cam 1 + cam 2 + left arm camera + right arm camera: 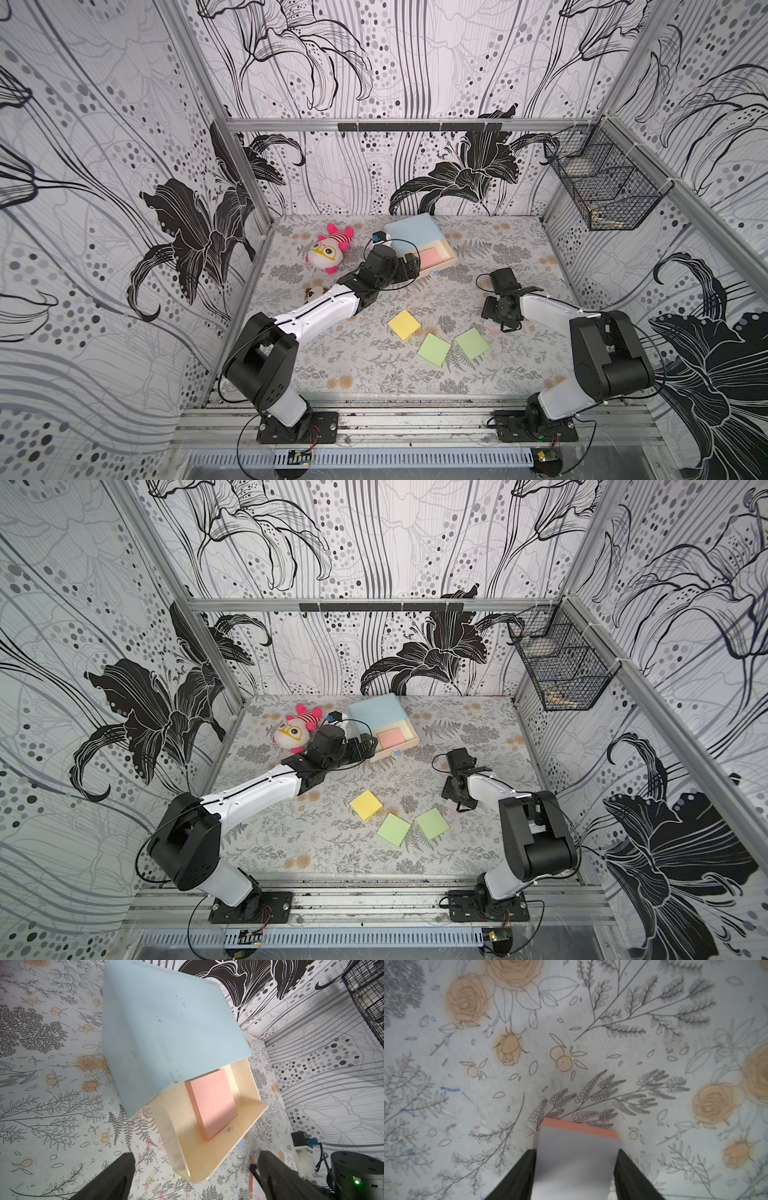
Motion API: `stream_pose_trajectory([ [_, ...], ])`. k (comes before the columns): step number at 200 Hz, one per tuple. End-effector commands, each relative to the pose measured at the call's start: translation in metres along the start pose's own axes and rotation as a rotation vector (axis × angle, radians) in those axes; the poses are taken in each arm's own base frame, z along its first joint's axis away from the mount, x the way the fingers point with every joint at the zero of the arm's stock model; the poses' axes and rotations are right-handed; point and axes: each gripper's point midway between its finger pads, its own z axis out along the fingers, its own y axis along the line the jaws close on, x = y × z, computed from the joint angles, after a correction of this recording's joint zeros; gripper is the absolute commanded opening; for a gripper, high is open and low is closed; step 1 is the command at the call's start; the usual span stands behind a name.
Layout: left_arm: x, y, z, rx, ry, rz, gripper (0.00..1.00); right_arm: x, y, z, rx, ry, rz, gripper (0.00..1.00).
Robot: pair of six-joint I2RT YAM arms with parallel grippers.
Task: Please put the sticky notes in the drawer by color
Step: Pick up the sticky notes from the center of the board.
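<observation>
Jaws of the left gripper [195,1154] gape; those of the right gripper [576,1150] flank the pink pad [576,1164] on the right, clamped or not I can't tell; it looks light and bendy, best pinched edge-to-edge

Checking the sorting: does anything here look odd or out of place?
The square paper pad between the fingers of the right gripper shows a grey-white face, pink only along one edge: it seems face down. Another pink pad lies in the open cream drawer.

Overhead stereo pair + wrist close-ups
</observation>
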Motion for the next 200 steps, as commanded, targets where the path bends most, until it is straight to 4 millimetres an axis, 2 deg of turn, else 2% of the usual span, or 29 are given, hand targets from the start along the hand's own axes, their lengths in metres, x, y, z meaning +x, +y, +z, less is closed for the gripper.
stream_pose_trajectory([
  [1, -0.011, -0.006, -0.01, 0.018, -0.046, 0.014, 0.97, 0.009, -0.005, 0.005, 0.038, 0.044, -0.035, 0.62],
  [44, -0.012, -0.007, -0.011, 0.022, -0.048, 0.013, 0.97, 0.006, -0.003, 0.002, 0.03, 0.034, -0.024, 0.57],
  [133, -0.015, -0.014, -0.014, 0.05, -0.055, 0.019, 0.97, -0.007, 0.004, -0.017, -0.023, -0.026, 0.003, 0.57],
  [143, -0.015, -0.015, -0.014, 0.056, -0.052, 0.017, 0.97, -0.006, 0.004, -0.015, -0.022, -0.02, 0.0, 0.6],
  [171, -0.013, -0.014, -0.012, 0.059, -0.046, 0.013, 0.97, -0.003, 0.004, -0.008, -0.014, -0.006, -0.008, 0.76],
  [189, -0.012, -0.013, -0.014, 0.056, -0.049, 0.012, 0.97, -0.003, 0.004, -0.005, -0.008, 0.0, -0.018, 0.78],
  [200, -0.013, -0.013, -0.014, 0.054, -0.051, 0.015, 0.97, -0.004, 0.005, -0.003, -0.006, 0.005, -0.024, 0.76],
])
